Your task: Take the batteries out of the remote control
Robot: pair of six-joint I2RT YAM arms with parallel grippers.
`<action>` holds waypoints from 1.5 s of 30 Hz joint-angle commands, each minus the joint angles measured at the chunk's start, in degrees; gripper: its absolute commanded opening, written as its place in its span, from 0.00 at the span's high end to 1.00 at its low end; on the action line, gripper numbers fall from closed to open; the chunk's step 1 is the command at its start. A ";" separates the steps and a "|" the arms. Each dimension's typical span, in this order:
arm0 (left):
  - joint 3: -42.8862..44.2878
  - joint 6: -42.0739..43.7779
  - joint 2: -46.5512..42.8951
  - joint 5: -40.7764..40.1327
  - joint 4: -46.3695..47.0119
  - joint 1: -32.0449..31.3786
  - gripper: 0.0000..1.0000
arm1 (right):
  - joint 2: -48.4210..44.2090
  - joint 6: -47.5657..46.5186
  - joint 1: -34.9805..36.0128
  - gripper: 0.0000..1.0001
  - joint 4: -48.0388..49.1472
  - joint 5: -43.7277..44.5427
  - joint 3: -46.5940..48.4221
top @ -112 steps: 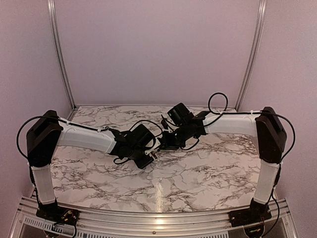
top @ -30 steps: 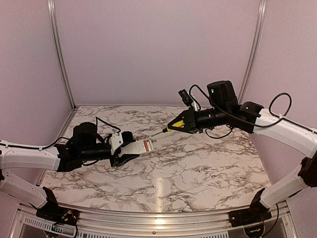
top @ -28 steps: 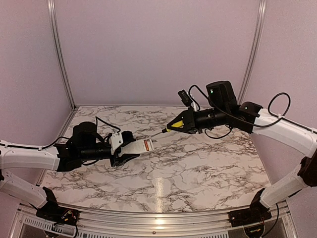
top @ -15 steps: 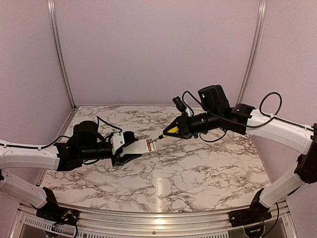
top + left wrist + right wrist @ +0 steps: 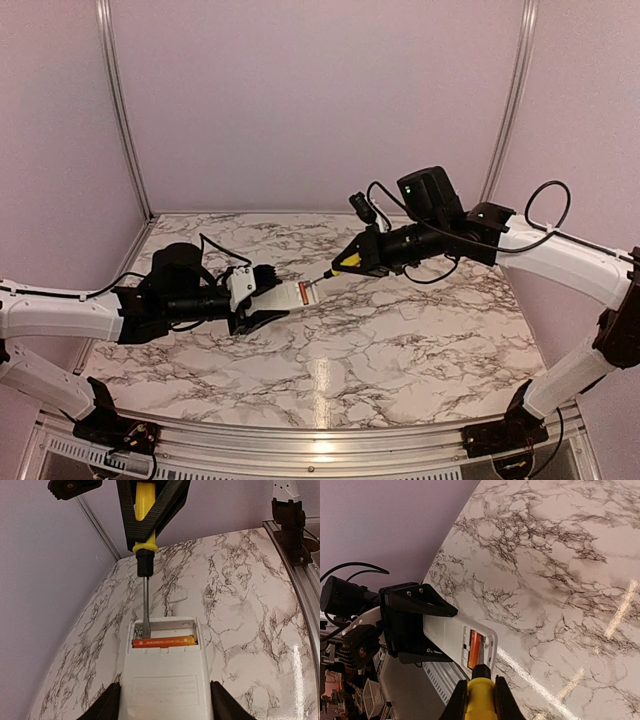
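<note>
My left gripper (image 5: 255,295) is shut on the white remote control (image 5: 285,294) and holds it above the table with the open bay pointing right. In the left wrist view the fingers (image 5: 111,705) clamp the remote's (image 5: 164,685) sides. One orange battery (image 5: 163,641) lies across the bay; the slot beyond it is empty. My right gripper (image 5: 355,258) is shut on a yellow-handled screwdriver (image 5: 345,264). Its metal tip (image 5: 144,628) is inside the bay at the battery's left end. The right wrist view shows the handle (image 5: 480,700), the remote (image 5: 445,632) and the battery (image 5: 474,650).
The marble table (image 5: 400,340) has purple walls behind and at both sides. An aluminium rail (image 5: 320,445) runs along its near edge. The right arm's base (image 5: 290,525) stands on that rail.
The right arm has moved up, bringing the screwdriver tip from well clear of the remote into its bay. The left gripper has raised the remote.
</note>
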 commanded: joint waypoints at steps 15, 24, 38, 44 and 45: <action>4.32 -0.79 2.81 2.39 4.78 -0.57 1.00 | -0.37 5.48 -3.02 1.00 22.22 -18.27 -13.63; 4.31 -3.32 3.79 3.99 7.00 -0.49 1.00 | 2.41 13.50 -5.73 1.00 38.56 -26.78 -20.20; 2.28 -7.28 4.59 2.90 11.73 0.23 1.00 | 6.61 15.13 -7.31 1.00 40.64 -28.90 -20.75; 1.23 -7.22 4.76 1.65 10.76 0.30 1.00 | 8.77 11.19 -7.44 1.00 34.60 -27.65 -19.16; 1.04 -7.15 4.89 1.67 10.28 0.35 1.00 | 9.10 10.91 -7.43 1.00 34.19 -27.40 -19.16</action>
